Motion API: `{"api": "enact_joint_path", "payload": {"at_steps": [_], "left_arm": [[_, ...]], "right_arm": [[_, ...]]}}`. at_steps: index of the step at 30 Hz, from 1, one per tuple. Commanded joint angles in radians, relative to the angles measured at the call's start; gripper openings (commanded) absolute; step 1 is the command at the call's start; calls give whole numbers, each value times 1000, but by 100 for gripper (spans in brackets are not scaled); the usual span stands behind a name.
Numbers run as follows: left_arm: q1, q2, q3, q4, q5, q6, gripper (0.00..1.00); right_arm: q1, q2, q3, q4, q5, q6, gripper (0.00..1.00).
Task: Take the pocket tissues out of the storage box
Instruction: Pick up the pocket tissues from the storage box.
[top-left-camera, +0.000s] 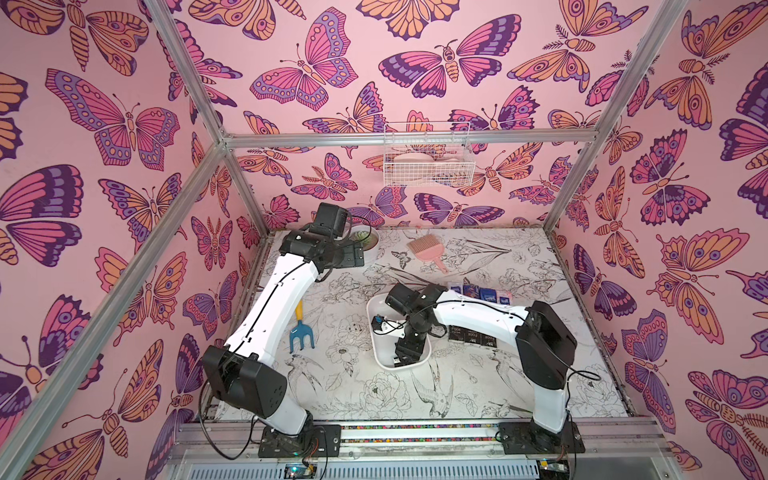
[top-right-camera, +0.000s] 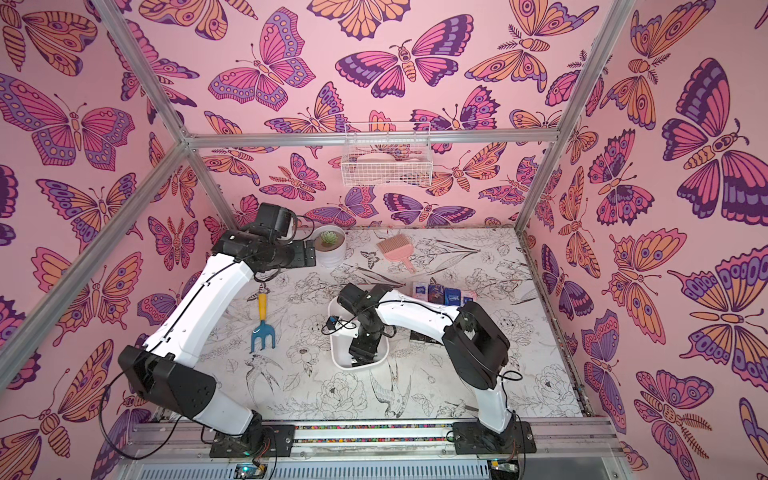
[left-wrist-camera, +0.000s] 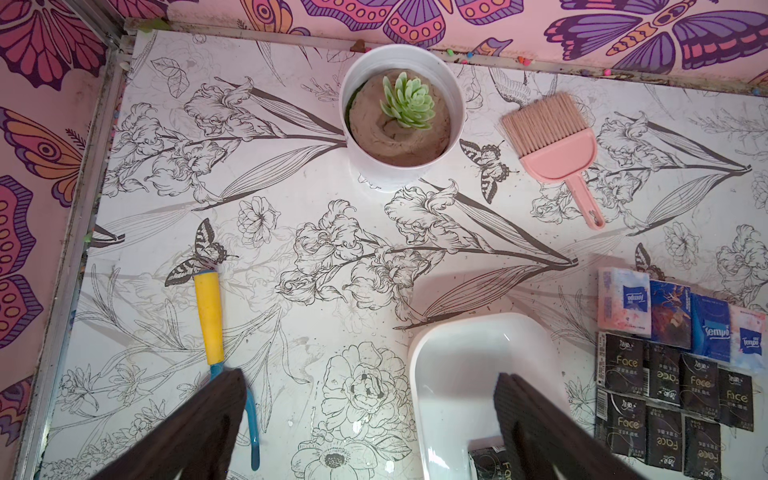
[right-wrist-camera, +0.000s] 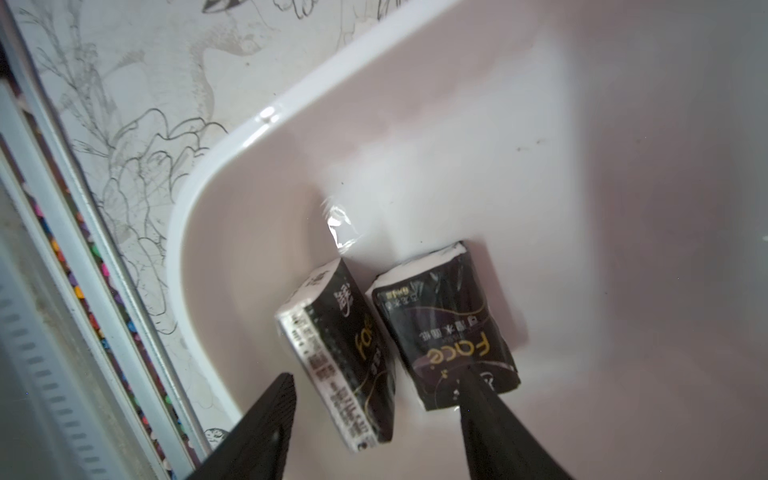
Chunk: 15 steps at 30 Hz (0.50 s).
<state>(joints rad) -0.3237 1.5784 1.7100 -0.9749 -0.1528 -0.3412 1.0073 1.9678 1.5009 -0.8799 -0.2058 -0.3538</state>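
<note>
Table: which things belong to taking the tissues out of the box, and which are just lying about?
Job:
storage box
two black packets in it
packets laid out on the table
right gripper

Lying about:
plant pot
pink brush
garden rake
wire basket

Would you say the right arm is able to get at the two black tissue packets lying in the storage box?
Probably yes: the right gripper hangs in the storage box directly over the black packets, jaws apart, with nothing covering them.
</note>
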Motion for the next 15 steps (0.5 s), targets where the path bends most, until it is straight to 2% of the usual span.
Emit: {"api": "enact_joint_path", "payload": {"at_steps": [1, 5, 10, 15], "left_arm": [[3, -32, -13, -24, 6, 8, 100], [3, -36, -10, -24, 6, 10, 100], [3, -35, -11, -24, 10, 8, 100], [3, -39, -15, -24, 9, 8, 100]], "right_arm": [[17, 47, 28, -36, 81, -24, 67], [22, 86, 30, 24, 163, 4, 65], [18, 127, 50, 135, 311, 70, 56], [9, 155, 95, 207, 376, 128, 49]]}}
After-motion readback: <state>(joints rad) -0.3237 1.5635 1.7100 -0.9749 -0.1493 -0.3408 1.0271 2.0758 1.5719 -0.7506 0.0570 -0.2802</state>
